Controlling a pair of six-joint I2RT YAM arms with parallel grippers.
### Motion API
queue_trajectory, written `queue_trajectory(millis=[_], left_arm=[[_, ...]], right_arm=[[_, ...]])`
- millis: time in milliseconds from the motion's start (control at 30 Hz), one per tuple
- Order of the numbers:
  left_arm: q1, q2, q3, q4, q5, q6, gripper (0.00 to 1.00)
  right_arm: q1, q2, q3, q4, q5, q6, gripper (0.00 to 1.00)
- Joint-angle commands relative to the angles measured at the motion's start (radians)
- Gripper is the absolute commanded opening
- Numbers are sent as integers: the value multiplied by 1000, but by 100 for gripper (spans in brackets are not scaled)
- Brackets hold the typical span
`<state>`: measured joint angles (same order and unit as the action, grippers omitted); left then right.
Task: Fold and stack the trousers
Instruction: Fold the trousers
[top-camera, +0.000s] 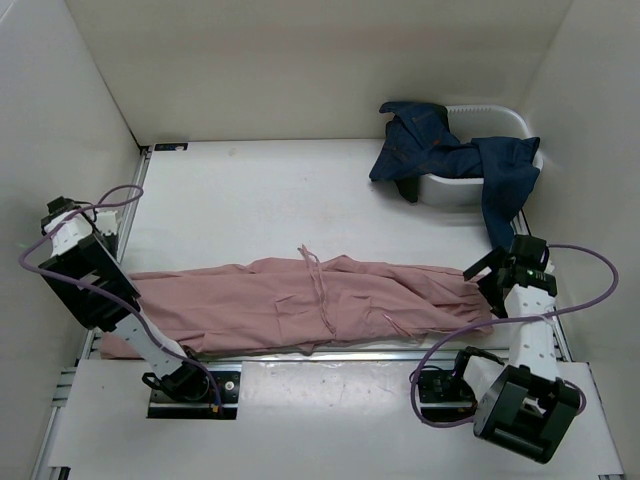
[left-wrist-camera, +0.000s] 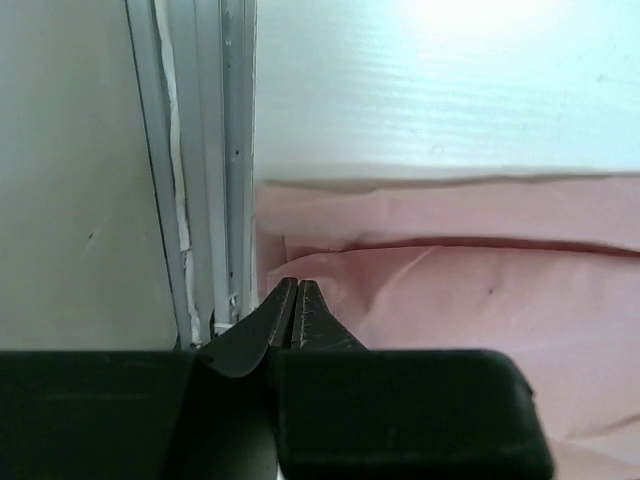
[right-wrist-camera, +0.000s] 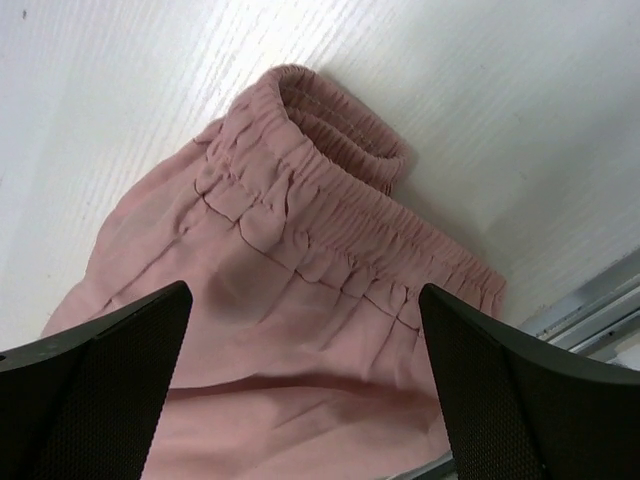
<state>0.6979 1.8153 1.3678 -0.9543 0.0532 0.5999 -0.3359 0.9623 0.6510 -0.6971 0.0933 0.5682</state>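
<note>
The dusty-pink trousers (top-camera: 300, 305) lie stretched left to right along the near part of the table, with the drawstring (top-camera: 320, 290) lying loose across the middle. My left gripper (left-wrist-camera: 295, 287) is shut with nothing visible between its tips. It hovers over the left end of the cloth (left-wrist-camera: 460, 300), next to the table's side rail. My right gripper (right-wrist-camera: 305, 300) is open and empty above the gathered elastic leg cuff at the trousers' right end. In the top view it is at the right end of the cloth (top-camera: 490, 280).
A white tub (top-camera: 500, 115) stands at the back right with dark blue jeans (top-camera: 430, 145) draped over it and hanging down its side. White walls enclose the table. A metal rail (left-wrist-camera: 215, 150) runs along the left edge and another (right-wrist-camera: 590, 300) along the near edge.
</note>
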Motion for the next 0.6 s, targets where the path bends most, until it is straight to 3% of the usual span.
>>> queue_trajectory(millis=[0,67,167,200,233,367,567], left_arm=[[-3,-11,23,40,30,-45,14],[-3,10,24,40,42,-55,15],[-3,19,-2,40,33,-46,27],[-3,19,-3,40,33,-46,33],[-3,19,-13,40,19,-46,47],[-3,-2,-13,17,-2,-46,67],[-3,-149,-47,-26,-53,-12,76]], right_arm=[[15,-51,38,-77,-14,-11,99],[24,-85,65,-186,12,36,99],[47,-109,65,-254,3,71,99],[47,-122,33,-266,-12,85,99],[48,-122,4,-266,-23,100,99],[48,-113,-152,-102,-47,211,99],[73,59,-263,229,-29,266,99]])
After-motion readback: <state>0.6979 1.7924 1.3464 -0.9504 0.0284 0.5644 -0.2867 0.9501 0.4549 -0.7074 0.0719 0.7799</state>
